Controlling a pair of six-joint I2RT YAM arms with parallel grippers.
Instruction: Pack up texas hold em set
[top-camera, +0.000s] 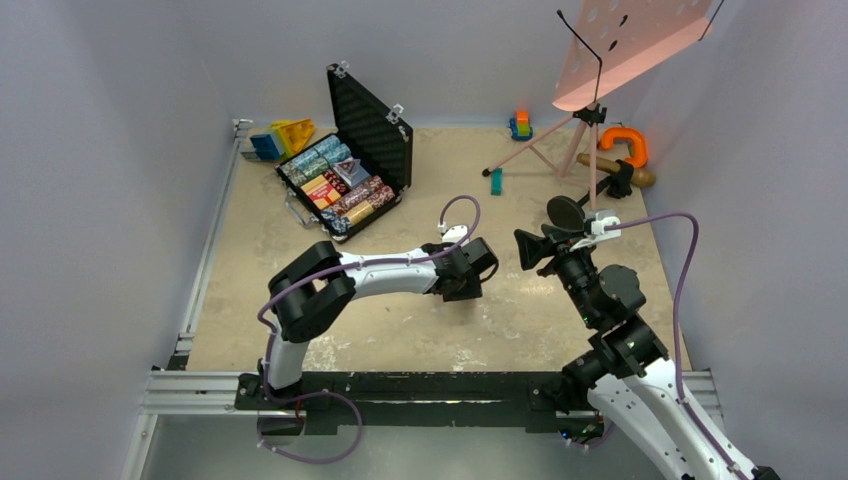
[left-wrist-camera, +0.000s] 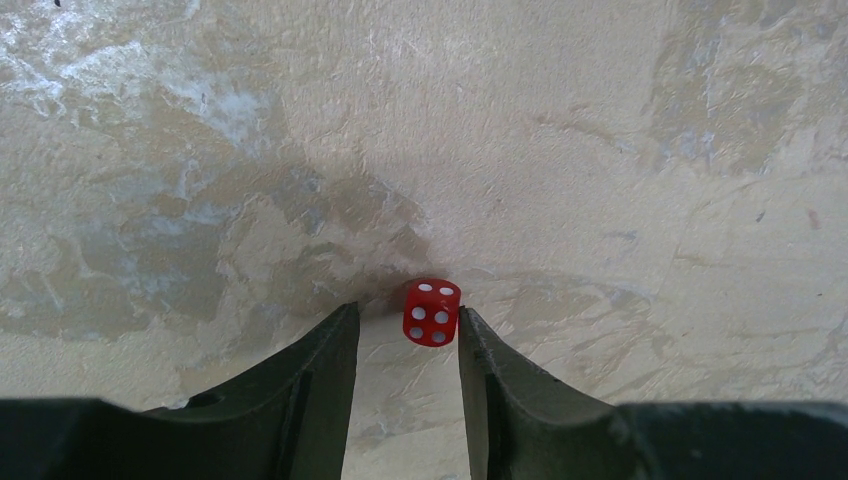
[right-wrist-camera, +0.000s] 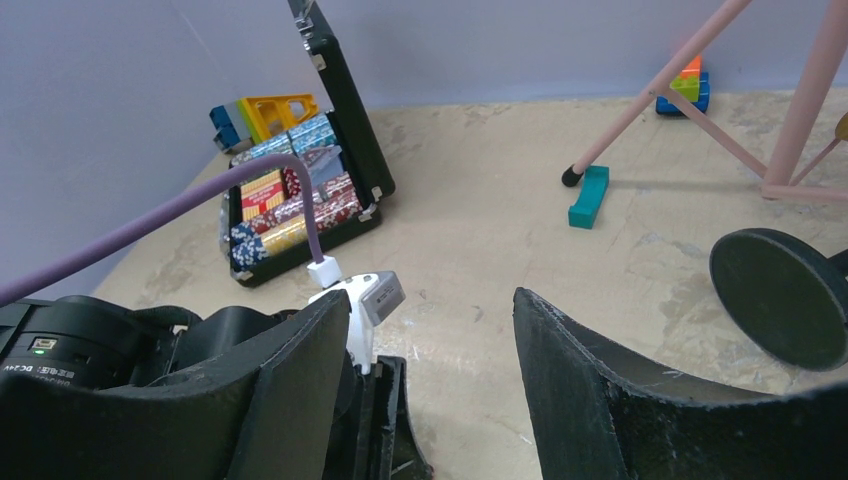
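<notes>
At the near edge of the desk (top-camera: 400, 330), the left arm reaches toward the middle of the overhead view, its left pincer (left-wrist-camera: 400, 335) lowered to the surface. In the left wrist view its fingers stand apart, and a single red die (left-wrist-camera: 432, 312) sits just at their tips in the lower centre of the frame. The die is close against the right-hand finger and not clamped. To the right, the right pincer (right-wrist-camera: 430, 300) hangs above the desk with its fingers spread and nothing between them. It is angled toward the left arm.

Farther back, in the upper left of the overhead view, the black briefcase (top-camera: 372, 128) lies open with its foam-lined lid upright. Its tray holds chip stacks (top-camera: 335, 180) and an orange-red card box (right-wrist-camera: 262, 190). A pink music stand (top-camera: 590, 130) occupies the upper right.

The step in hand appears to be collecting the loose die, with most of the set looking already stowed. The next move likely calls for centring the die between the fingers and closing gently, since so small a cube could skid or pop free. After that comes a carry to the case at the far left.
</notes>
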